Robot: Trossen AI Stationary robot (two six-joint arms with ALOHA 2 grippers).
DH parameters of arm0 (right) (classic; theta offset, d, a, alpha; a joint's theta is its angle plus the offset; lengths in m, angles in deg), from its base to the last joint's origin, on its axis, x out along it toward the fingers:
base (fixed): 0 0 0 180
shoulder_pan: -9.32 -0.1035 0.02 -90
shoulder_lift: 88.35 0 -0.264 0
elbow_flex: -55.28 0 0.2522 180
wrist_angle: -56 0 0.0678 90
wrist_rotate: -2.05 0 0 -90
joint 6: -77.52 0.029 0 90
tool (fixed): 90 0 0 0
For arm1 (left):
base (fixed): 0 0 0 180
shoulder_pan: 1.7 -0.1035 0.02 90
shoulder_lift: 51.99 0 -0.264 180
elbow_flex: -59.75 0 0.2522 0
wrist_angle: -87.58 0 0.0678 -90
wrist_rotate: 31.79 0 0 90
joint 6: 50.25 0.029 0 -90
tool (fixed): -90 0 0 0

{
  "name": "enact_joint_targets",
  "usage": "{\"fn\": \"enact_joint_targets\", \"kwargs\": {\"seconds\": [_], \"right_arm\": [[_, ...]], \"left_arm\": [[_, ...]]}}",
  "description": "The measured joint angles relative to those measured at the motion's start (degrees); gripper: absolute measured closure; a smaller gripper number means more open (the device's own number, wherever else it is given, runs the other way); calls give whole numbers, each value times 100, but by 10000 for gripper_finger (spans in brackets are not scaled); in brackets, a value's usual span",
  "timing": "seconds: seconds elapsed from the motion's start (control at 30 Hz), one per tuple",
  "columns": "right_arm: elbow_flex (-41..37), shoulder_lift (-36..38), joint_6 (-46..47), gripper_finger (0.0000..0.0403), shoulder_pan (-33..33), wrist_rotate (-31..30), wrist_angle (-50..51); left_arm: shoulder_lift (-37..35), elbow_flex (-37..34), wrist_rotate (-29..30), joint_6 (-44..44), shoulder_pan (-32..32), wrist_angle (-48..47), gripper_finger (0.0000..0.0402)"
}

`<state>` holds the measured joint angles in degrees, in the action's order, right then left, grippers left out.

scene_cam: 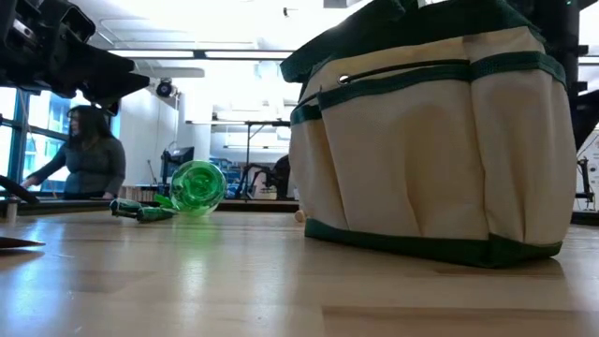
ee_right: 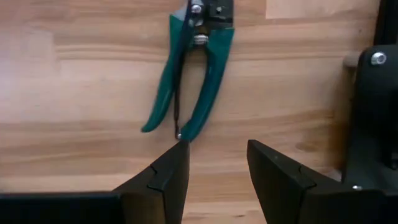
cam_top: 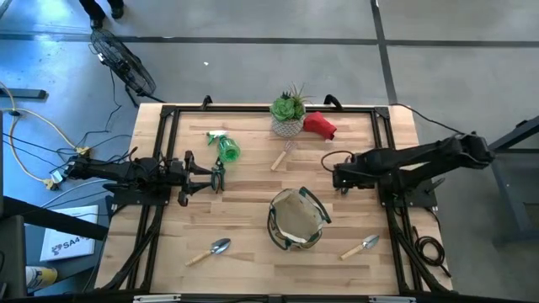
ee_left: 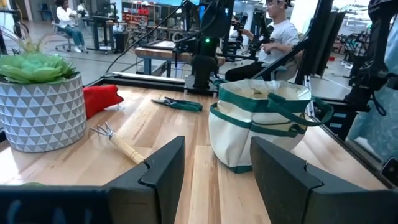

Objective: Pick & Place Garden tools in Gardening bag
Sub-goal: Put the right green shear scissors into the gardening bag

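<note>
The tan gardening bag (cam_top: pixel 295 220) with a dark green rim stands upright at the table's near middle; it also shows in the low view (scene_cam: pixel 435 140) and the left wrist view (ee_left: pixel 258 121). My right gripper (ee_right: pixel 217 155) is open and points down, just above a green-handled pruner (ee_right: pixel 189 81) lying flat on the table. My left gripper (ee_left: pixel 214 149) is open and level at the table's left (cam_top: pixel 202 175), beside a second pruner (cam_top: pixel 218 174). The green spray bottle (cam_top: pixel 226 148) lies on its side. A wooden-handled rake (ee_left: pixel 121 143), a red soft item (cam_top: pixel 320 124) and two trowels (cam_top: pixel 209 251) (cam_top: pixel 360 247) lie on the table.
A green spiky plant in a white patterned pot (cam_top: pixel 288 114) stands at the far middle, next to the red item. A black frame (cam_top: pixel 253 108) runs along the table's edges. People show in the room beyond the table (scene_cam: pixel 89 154).
</note>
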<state>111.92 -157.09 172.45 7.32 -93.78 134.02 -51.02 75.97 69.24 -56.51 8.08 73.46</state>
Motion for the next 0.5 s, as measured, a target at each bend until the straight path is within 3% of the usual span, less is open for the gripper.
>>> {"fn": "enact_joint_targets", "kwargs": {"seconds": [0.5], "right_arm": [[-162,-246,431,250,147,145,-598]], "left_arm": [[0,-4,-600,-37,0,-44,222]]}}
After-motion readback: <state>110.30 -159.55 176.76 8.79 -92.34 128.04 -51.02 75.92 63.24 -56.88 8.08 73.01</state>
